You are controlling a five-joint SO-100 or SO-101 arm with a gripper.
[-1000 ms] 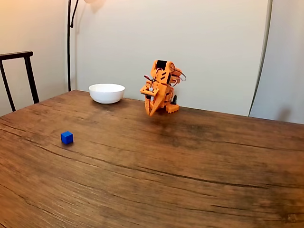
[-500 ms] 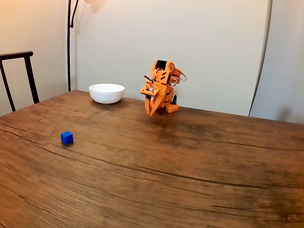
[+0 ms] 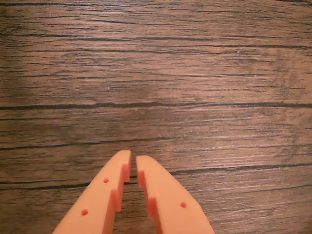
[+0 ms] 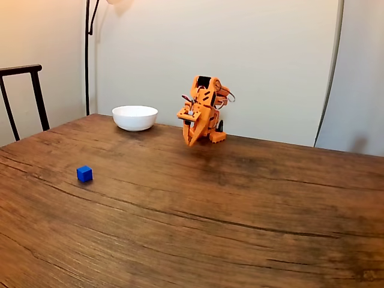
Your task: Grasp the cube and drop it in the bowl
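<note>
Hanging folded over the far side of the bench (image 4: 240,198), the claw (image 3: 133,160) has its two orange fingers nearly together with only a thin slit between the tips, and nothing in it; under it the wrist view shows bare wood grain. In the fixed view the claw (image 4: 191,141) points down, close in front of the arm's base, and just to its left, near the back edge, stands the bowl (image 4: 135,117).

The cube (image 4: 84,173) sits alone on the wood well forward and left of the bowl — apart from it and far from the claw.

It looks like a light, rigid little block with plain flat faces, probably smooth, so it should neither crush nor sag but could squirt out of a skewed pinch. The safest hold is likely across two opposite side faces, fingers square to them and low — the claw would need to open wider than the cube first.
</note>
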